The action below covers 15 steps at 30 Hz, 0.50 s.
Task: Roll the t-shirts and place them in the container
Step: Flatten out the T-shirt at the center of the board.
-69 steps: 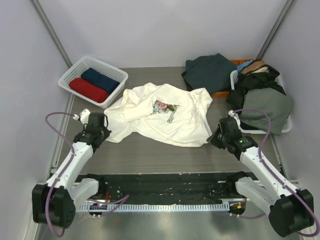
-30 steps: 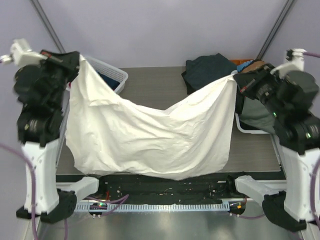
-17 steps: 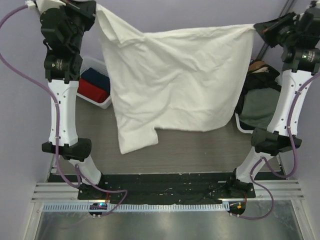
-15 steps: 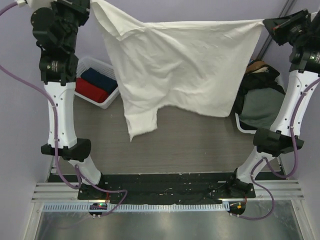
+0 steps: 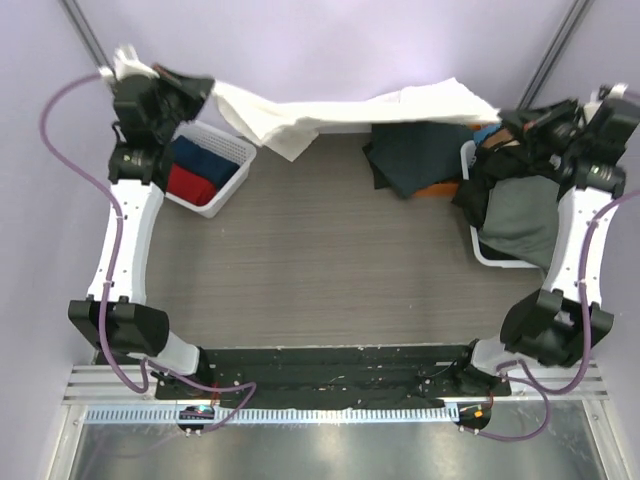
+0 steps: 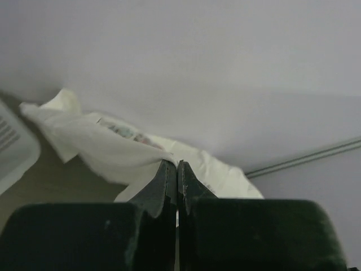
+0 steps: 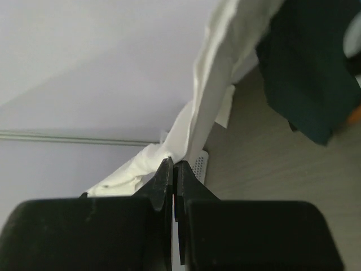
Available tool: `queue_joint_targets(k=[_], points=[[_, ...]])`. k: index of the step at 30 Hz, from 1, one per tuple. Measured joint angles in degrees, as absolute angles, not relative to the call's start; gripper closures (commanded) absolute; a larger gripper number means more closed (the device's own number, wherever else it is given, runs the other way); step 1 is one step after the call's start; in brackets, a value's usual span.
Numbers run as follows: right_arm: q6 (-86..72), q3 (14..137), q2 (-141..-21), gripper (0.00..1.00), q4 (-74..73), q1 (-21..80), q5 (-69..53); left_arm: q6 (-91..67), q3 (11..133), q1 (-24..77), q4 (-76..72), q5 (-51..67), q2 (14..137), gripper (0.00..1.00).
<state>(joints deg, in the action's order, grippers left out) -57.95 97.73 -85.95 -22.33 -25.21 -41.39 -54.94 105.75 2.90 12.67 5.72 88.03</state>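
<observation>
Left gripper (image 5: 205,88) and right gripper (image 5: 503,117) each clamp 1 end of the cream-white t-shirt (image 5: 420,103).
It hangs stretched between them as a sagging, bunched band along the back wall, over the table's far edge, with 1 flap drooping near the left end. At far left, the red t-shirt (image 5: 185,183) and navy t-shirt (image 5: 205,160) lie side by side in the white basket (image 5: 238,168).

Top external: fixed, high over the near edge, angled down toward the far wall; covers the whole grey wood-grain table (image 5: 330,260).
Left wrist: close behind the left gripper (image 6: 177,165), facing right along the far wall.
Right wrist: close behind the right gripper (image 7: 174,164), facing left.
Shared by all three: the stretched cream-white cloth t-shirt (image 5: 340,108).
</observation>
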Motion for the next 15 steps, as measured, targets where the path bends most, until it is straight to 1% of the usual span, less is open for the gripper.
queue_joint_targets(k=[5, 7, 9, 11, 15], points=[[-55.57, 69.97, -71.77, 0.99, -20.25, -23.4, -36.8, -53.28, 80.18, 4.89, 17.39, 4.51, 78.91, 1.0], [-54.37, 61.84, -66.17, 0.99, -20.73, -21.96, -34.98, -52.47, 71.37, 7.2, 18.94, 3.38, 73.71, 1.0], [-52.23, 55.96, -60.88, 0.99, -21.89, -20.14, -33.17, -51.79, 63.05, 9.34, 20.58, 2.37, 66.89, 1.0], [-49.89, 51.18, -55.7, 0.99, -23.14, -18.46, -31.79, -50.98, 57.19, 10.24, 22.68, 1.34, 60.16, 1.0], [-45.65, 42.59, -45.91, 0.99, -27.14, -17.19, -29.36, -49.78, 49.56, 10.0, 25.15, -2.0, 48.12, 1.0]])
